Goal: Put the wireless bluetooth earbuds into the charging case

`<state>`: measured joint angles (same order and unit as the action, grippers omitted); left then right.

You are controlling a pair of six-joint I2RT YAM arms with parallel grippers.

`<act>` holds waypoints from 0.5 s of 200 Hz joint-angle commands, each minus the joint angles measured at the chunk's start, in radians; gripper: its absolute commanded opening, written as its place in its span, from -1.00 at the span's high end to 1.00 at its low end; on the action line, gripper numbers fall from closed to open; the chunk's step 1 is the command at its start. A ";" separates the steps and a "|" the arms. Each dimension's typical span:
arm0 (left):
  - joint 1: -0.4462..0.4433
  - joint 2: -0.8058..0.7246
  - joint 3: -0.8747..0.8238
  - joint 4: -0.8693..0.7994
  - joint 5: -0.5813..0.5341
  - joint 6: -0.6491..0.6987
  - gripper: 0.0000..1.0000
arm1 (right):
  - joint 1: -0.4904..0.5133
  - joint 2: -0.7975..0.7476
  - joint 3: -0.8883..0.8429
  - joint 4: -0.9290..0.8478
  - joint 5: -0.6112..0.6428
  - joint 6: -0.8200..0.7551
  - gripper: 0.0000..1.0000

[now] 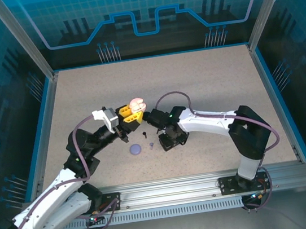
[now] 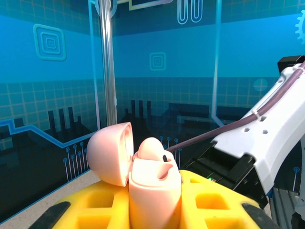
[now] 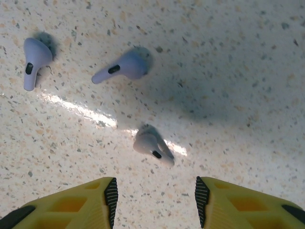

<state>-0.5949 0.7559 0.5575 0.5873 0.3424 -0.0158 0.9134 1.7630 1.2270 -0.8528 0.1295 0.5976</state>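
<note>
The right claw (image 3: 155, 195) hangs with jaws apart, holding nothing. Just ahead, centred on its gap, lies a pale earbud (image 3: 152, 145), probably pink, its long axis aslant, stem end nearer the claw. The left claw (image 1: 129, 112) is clamped on the open charging case (image 2: 155, 183), which holds a seated bud (image 2: 151, 149).

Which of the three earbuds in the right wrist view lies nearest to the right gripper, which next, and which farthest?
1. The pale earbud, on the table just ahead of the open right gripper, near the middle.
2. The upper lavender earbud, farther up, left of centre.
3. The corner lavender earbud, at the upper left.
</note>
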 commanded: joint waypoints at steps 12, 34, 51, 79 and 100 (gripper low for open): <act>-0.006 -0.023 -0.013 0.020 -0.025 0.013 1.00 | -0.013 0.074 0.053 -0.031 -0.015 -0.109 0.01; -0.006 -0.023 -0.013 0.019 -0.026 0.013 1.00 | -0.013 0.107 0.073 -0.032 -0.021 -0.135 0.02; -0.007 -0.023 -0.012 0.020 -0.027 0.013 1.00 | -0.013 0.132 0.086 -0.040 -0.018 -0.145 0.02; -0.005 -0.023 -0.012 0.014 -0.028 0.016 1.00 | -0.009 0.159 0.090 -0.042 -0.031 -0.151 0.04; -0.006 -0.023 -0.015 0.014 -0.030 0.016 1.00 | -0.004 0.168 0.090 -0.040 -0.045 -0.150 0.05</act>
<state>-0.5949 0.7448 0.5537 0.5869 0.3325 -0.0158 0.9081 1.9118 1.2972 -0.8612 0.1173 0.4683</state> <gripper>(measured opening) 0.221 0.479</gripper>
